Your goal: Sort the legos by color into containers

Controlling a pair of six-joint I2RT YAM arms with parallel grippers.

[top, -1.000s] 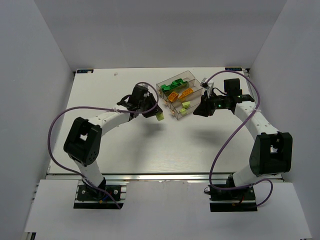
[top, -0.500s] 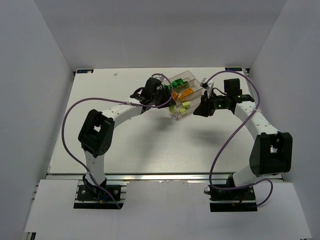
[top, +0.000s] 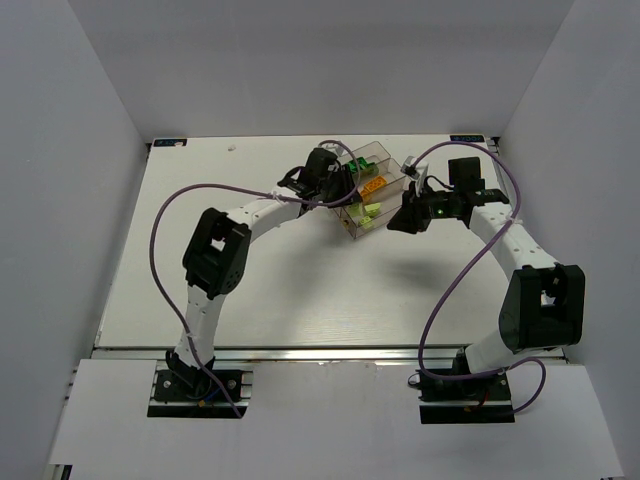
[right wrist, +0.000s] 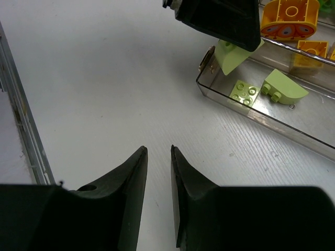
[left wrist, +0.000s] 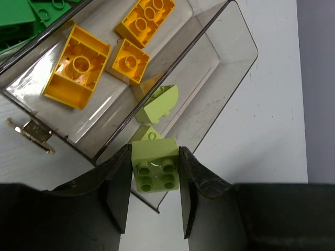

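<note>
My left gripper (left wrist: pixel 154 172) is shut on a pale yellow-green lego (left wrist: pixel 155 166), studs facing the camera, held over the near end of the containers' outer trough (left wrist: pixel 235 57). That trough holds two more pale legos (left wrist: pixel 159 104). The middle trough holds orange legos (left wrist: pixel 78 68). Green legos (left wrist: pixel 21 15) lie in the far one. From above, the left gripper (top: pixel 340 185) hangs over the tray (top: pixel 375 150). Just right of the tray, my right gripper (top: pixel 395 222) is high over the table. Its fingers (right wrist: pixel 158 149) stand slightly apart with nothing between them.
The right wrist view shows the left gripper (right wrist: pixel 220 18) above the trough's end wall (right wrist: pixel 272 128), with two pale legos (right wrist: pixel 245 93) on the trough floor. A metal rail (right wrist: pixel 21 125) marks the table's edge. White walls enclose the table.
The left arm has swung right, carrying the pale lego from the open table to above the tray. The right arm has stayed where it was.
</note>
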